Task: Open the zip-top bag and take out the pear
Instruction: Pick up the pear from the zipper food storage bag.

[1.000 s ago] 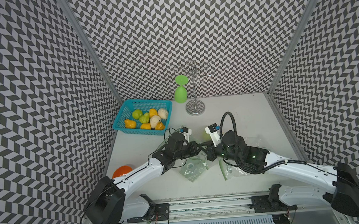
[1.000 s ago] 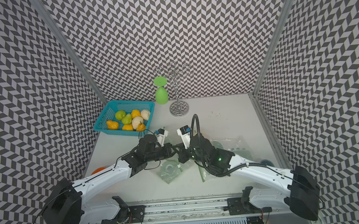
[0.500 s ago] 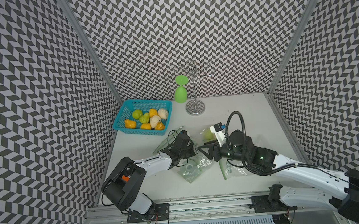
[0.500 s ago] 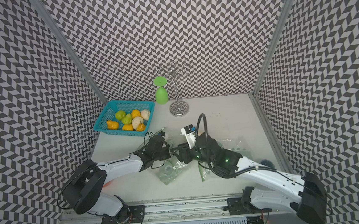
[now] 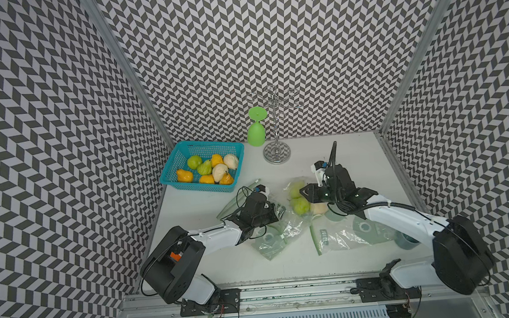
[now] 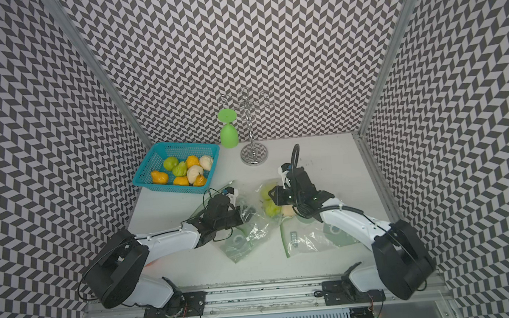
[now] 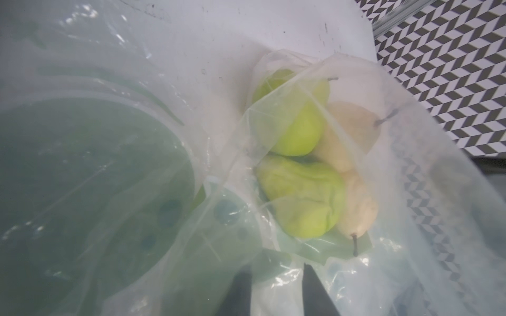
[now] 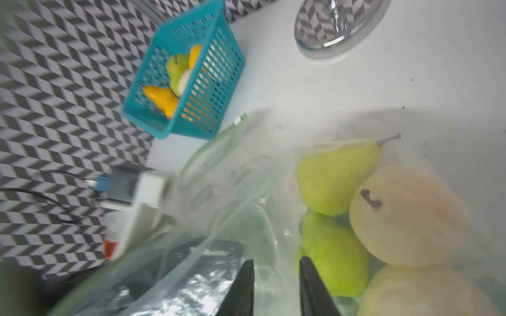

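**Zip-top bag of pears between two part-open claws.** While both arms reach in from the front edge, the crumpled clear-plastic zip-top bag (image 5: 293,194) lies near the middle of the white desk (image 5: 349,155) with its fruit inside.

Two yellow-green pears (image 7: 298,131) and two pale cream pears (image 8: 405,216) with dark stems show through the film, packed touching one another. The left claw (image 7: 276,287) and the right claw (image 8: 276,287) each hold their jaws a little apart, with loose film at the tips and nothing clamped. Flatter clear bags with green print (image 5: 340,237) lie nearer the front. A teal slotted plastic basket (image 5: 211,143) of yellow, green and pale fruit sits far left, beside a chrome stand (image 5: 277,156) with an inverted green goblet (image 5: 256,134). Black-and-white chevron walls (image 5: 268,40) enclose three sides.
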